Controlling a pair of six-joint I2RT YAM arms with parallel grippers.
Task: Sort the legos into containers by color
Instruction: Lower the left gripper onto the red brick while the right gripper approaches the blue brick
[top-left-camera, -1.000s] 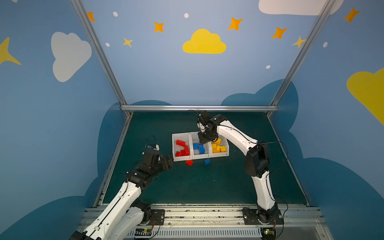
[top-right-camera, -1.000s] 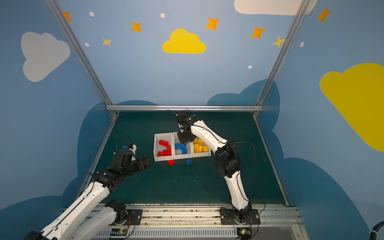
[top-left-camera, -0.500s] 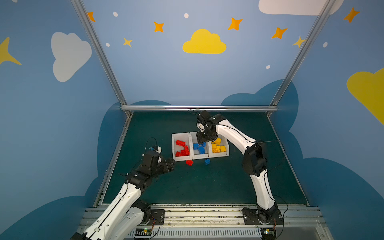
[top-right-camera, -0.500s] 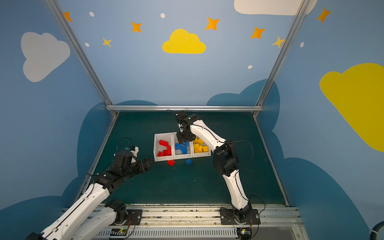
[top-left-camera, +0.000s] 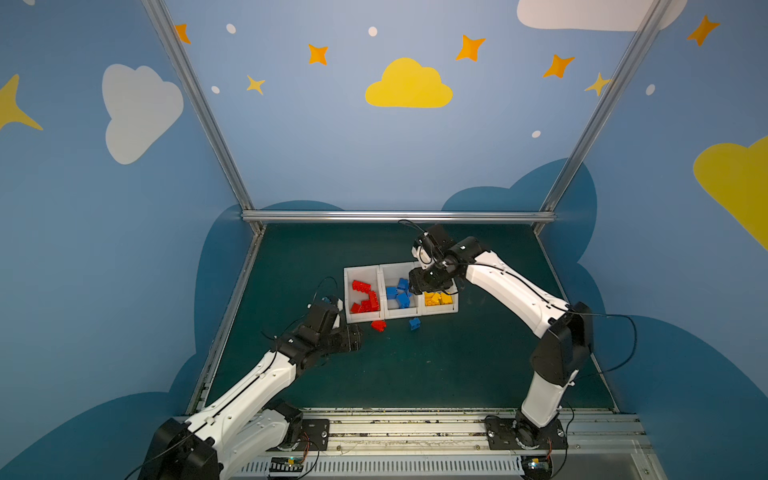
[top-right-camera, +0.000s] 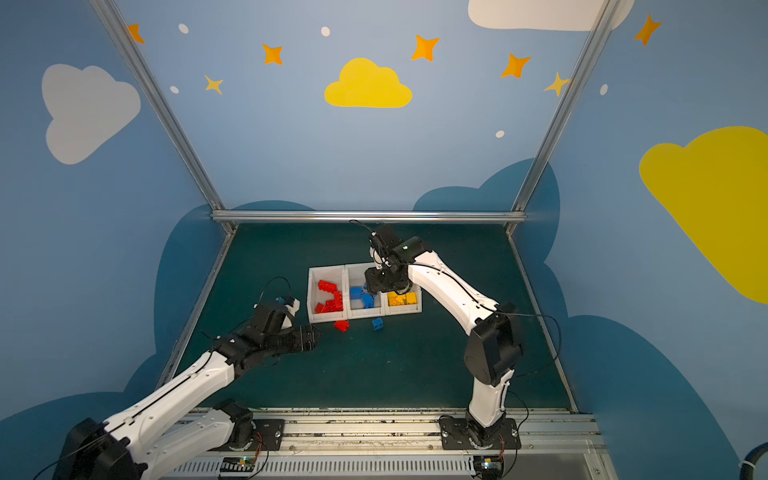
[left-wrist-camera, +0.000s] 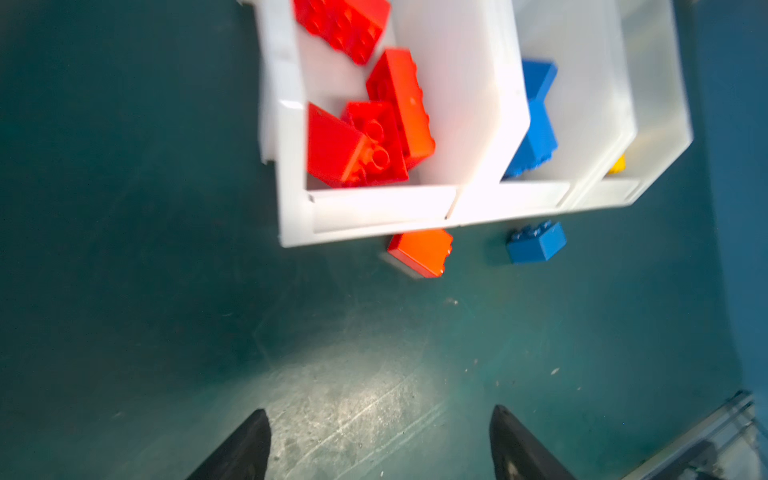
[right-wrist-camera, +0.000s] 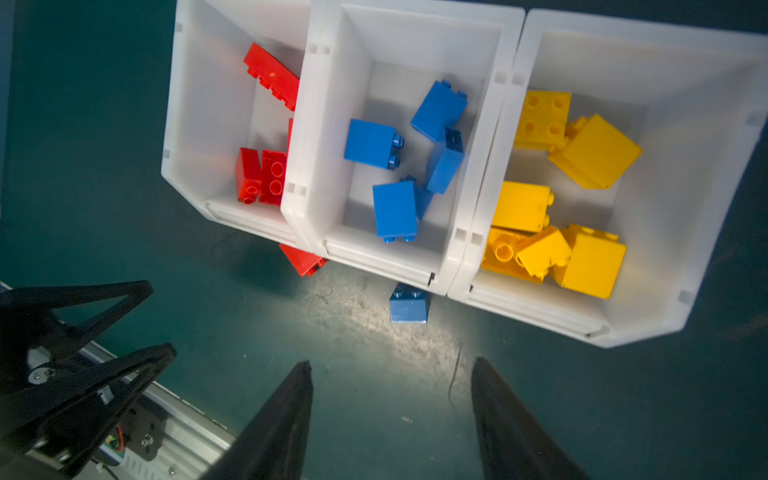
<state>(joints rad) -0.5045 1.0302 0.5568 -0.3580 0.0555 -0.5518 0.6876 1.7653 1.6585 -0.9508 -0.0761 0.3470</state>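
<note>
Three white bins stand in a row: a red-lego bin (top-left-camera: 359, 319), a blue-lego bin (top-left-camera: 401, 313) and a yellow-lego bin (top-left-camera: 440, 309). A loose red lego (top-left-camera: 378, 325) (left-wrist-camera: 419, 251) lies against the red bin's front wall. A loose blue lego (top-left-camera: 414, 323) (right-wrist-camera: 408, 303) sits on the mat beside it. My left gripper (top-left-camera: 357, 336) (left-wrist-camera: 379, 415) hovers low just left of the loose red lego, open and empty. My right gripper (top-left-camera: 415, 286) (right-wrist-camera: 391, 363) hangs over the blue bin, open with nothing between its fingers.
Each bin holds several legos of its own color. A dark green mat (top-left-camera: 415, 374) covers the floor, with a metal rail (top-left-camera: 395, 216) at the back and blue walls on both sides. In the right wrist view the left gripper's black frame (right-wrist-camera: 83, 332) shows.
My left arm has moved right and nearer, toward the loose red lego. The right gripper has stayed over the bins and its jaws stand wider apart.
</note>
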